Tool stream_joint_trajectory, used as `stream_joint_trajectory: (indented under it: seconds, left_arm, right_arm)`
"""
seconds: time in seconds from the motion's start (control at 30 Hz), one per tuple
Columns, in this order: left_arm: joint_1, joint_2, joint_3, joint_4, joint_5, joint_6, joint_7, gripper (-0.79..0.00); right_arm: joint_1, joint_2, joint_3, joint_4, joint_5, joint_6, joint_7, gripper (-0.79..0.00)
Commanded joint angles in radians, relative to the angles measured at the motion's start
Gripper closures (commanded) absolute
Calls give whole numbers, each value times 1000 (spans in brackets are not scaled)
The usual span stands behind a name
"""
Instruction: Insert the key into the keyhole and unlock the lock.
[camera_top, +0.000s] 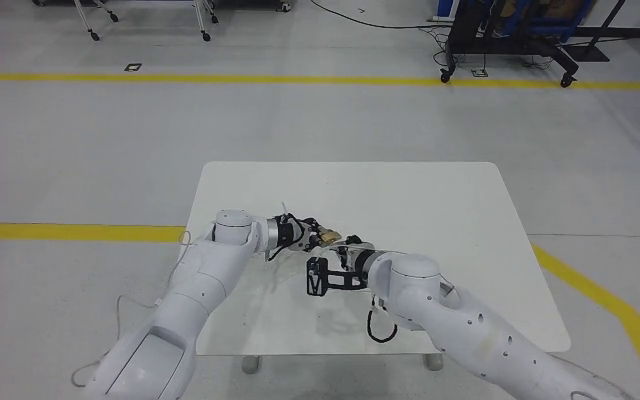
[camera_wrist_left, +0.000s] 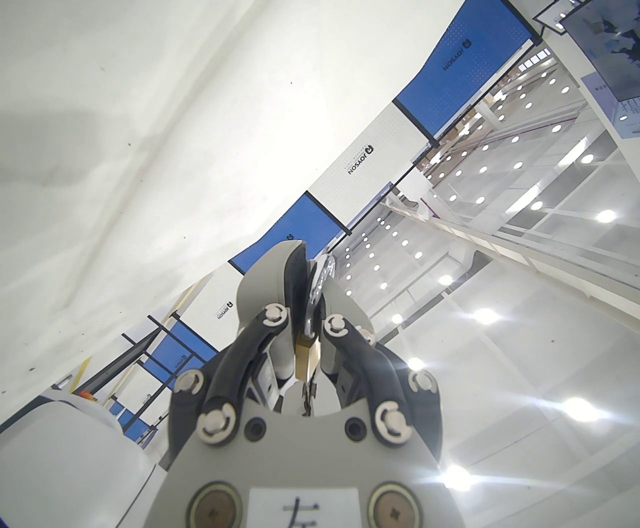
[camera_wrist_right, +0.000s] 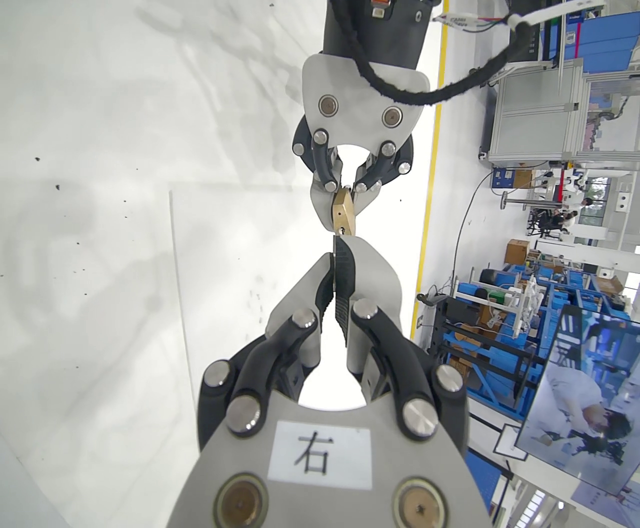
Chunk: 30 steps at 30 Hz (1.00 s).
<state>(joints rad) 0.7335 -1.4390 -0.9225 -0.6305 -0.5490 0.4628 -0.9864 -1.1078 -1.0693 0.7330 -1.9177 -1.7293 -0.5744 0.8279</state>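
Note:
A small brass lock (camera_wrist_right: 343, 214) is held above the white table (camera_top: 430, 200), and my left gripper (camera_wrist_right: 343, 199) is shut on it. Its keyhole end faces my right gripper (camera_wrist_right: 341, 252). The right gripper's black pads (camera_wrist_right: 345, 280) are pressed together, with their tips right against the keyhole face. The key is hidden between those pads and the lock. In the top view the lock (camera_top: 326, 237) sits between the left gripper (camera_top: 312, 232) and the right gripper (camera_top: 343, 248), over the table's front middle. The left wrist view shows brass (camera_wrist_left: 306, 356) between my shut fingers (camera_wrist_left: 272, 280).
The two arms meet tip to tip over the table's near half. A black cable (camera_top: 378, 325) hangs from the right arm near the front edge. Yellow floor lines (camera_top: 300, 78) and wheeled racks (camera_top: 510, 40) lie far beyond the table.

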Motion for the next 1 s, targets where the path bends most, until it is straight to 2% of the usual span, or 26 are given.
stream_joint_trajectory:
  seconds: [0.0, 0.47, 0.73, 0.97]
  left_arm:
    - [-1, -1, 2, 2, 2, 0, 0, 0]
    - [-5, -2, 8, 15, 4, 5, -27, 0]
    - [-5, -1, 4, 17, -1, -3, -28, 0]
    - [-6, -2, 6, 16, 0, -5, -25, 0]
  right_arm:
    - [8, -7, -7, 8, 5, 4, 9, 0]
    - [41, -44, -45, 50, 6, -2, 53, 0]
    - [-5, -36, 8, -2, -20, 6, 50, 0]
    - [-13, -41, 12, 7, -41, -18, 67, 0]
